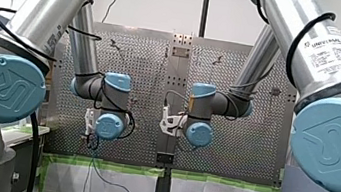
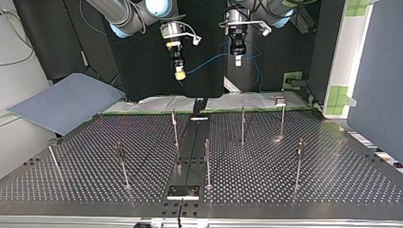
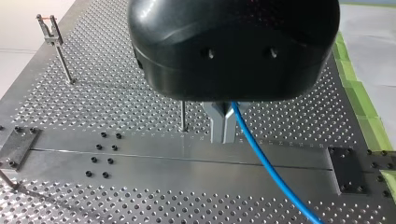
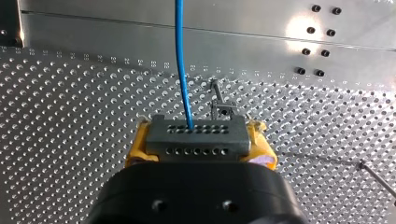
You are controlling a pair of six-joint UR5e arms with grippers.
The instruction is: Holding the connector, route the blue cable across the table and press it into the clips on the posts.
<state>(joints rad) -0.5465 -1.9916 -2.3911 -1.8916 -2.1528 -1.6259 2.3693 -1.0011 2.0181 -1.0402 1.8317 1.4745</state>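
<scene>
In the right wrist view my right gripper [image 4: 200,139] is shut on the grey connector [image 4: 205,145], with a yellow pad at each end. The blue cable [image 4: 181,56] leaves the connector and runs straight ahead over the plate. In the left wrist view my left gripper [image 3: 223,135] has its metal fingers shut on the blue cable [image 3: 266,163], which trails away beside them. In the top view both grippers hang above the table's far edge, my right gripper [image 2: 179,73] at the view's left and my left gripper [image 2: 237,59] at its right. The cable [image 2: 209,61] sags between them.
Several thin posts with clips stand on the perforated table [image 2: 332,180], among them post [image 2: 174,126], post [image 2: 243,124] and post [image 2: 207,161]. A clip post [image 4: 219,105] stands just ahead of the connector. A plain post [image 3: 183,116] rises beside my left fingers.
</scene>
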